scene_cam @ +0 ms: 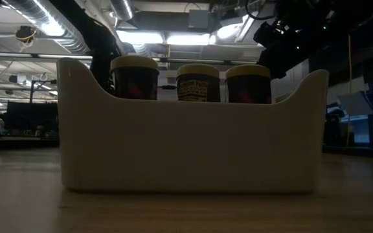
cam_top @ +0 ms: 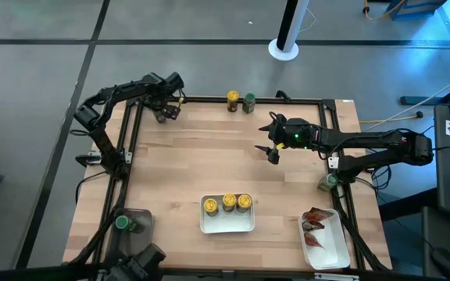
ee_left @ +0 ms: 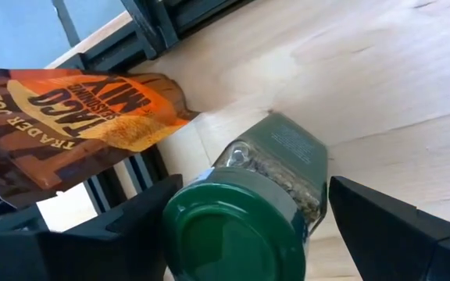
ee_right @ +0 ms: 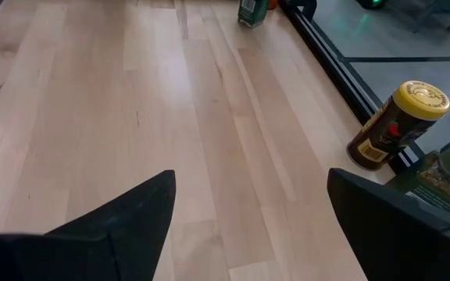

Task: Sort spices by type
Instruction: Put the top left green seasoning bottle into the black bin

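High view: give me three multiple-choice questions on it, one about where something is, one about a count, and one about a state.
1. Where do the red-orange packets lie?
A. in the white tray at the table's right corner
B. in the dark bin
C. beside the jars at the far edge

2. How many yellow-capped jars stand in the middle tray?
A. one
B. three
C. five

3. How is the right end effector?
A. shut on a jar
B. shut on a packet
C. open and empty

Answers: 1 A, the packets rest inside that corner tray. 2 B, three yellow caps sit in a row there. 3 C, its fingers stand apart over bare wood.
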Available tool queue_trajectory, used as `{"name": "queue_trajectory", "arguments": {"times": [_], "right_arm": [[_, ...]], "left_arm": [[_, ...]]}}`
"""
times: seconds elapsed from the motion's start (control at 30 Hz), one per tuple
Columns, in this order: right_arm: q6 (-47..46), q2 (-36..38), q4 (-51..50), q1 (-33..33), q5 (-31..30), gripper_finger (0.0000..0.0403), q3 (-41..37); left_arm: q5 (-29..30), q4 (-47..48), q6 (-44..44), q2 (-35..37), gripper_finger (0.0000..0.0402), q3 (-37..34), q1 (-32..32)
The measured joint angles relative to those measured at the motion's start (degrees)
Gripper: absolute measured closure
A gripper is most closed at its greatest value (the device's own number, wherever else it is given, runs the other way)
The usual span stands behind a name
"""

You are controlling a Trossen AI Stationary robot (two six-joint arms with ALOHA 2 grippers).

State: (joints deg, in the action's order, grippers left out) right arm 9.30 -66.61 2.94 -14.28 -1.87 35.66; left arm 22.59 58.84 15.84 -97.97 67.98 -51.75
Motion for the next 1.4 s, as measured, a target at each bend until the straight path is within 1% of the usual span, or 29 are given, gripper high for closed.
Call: {"name": "queue_trajectory", "arguments": {"times": [0.17,0.27,0.37,0.57,0.67,0.77,0.9,1.07,1.13,1.4], "right_arm": [[0.0,0.0,0.0,0.0,0.0,0.0070,0.0],[0.0,0.0,0.0,0.0,0.0,0.0070,0.0],[0.0,0.0,0.0,0.0,0.0,0.0070,0.0],[0.0,0.0,0.0,0.0,0.0,0.0070,0.0],[0.0,0.0,0.0,0.0,0.0,0.0070,0.0],[0.0,0.0,0.0,0.0,0.0,0.0070,0.0],[0.0,0.0,0.0,0.0,0.0,0.0070,0.0],[0.0,0.0,0.0,0.0,0.0,0.0070,0.0],[0.0,0.0,0.0,0.0,0.0,0.0070,0.0],[0.1,0.0,0.0,0.0,0.0,0.0070,0.0]], "left_arm": [[-0.2,0.0,0.0,0.0,0.0098,0.0,0.0],[-2.5,0.1,-1.1,0.0,0.0105,0.0,0.0],[-3.6,0.3,-2.8,0.0,0.0129,0.0,0.0],[-3.8,1.1,-4.6,0.3,0.0188,0.2,0.1],[-3.5,0.9,-5.0,0.3,0.0205,0.2,0.8],[-2.9,1.0,-6.8,0.3,0.0209,0.2,2.2],[-1.5,1.0,-6.8,0.2,0.0209,0.1,4.6],[-2.4,1.9,-6.6,0.5,0.0210,0.2,8.5],[-3.6,2.3,-6.3,1.1,0.0211,0.5,10.4],[-4.7,3.2,-3.4,6.1,0.0211,2.3,18.9]]}}
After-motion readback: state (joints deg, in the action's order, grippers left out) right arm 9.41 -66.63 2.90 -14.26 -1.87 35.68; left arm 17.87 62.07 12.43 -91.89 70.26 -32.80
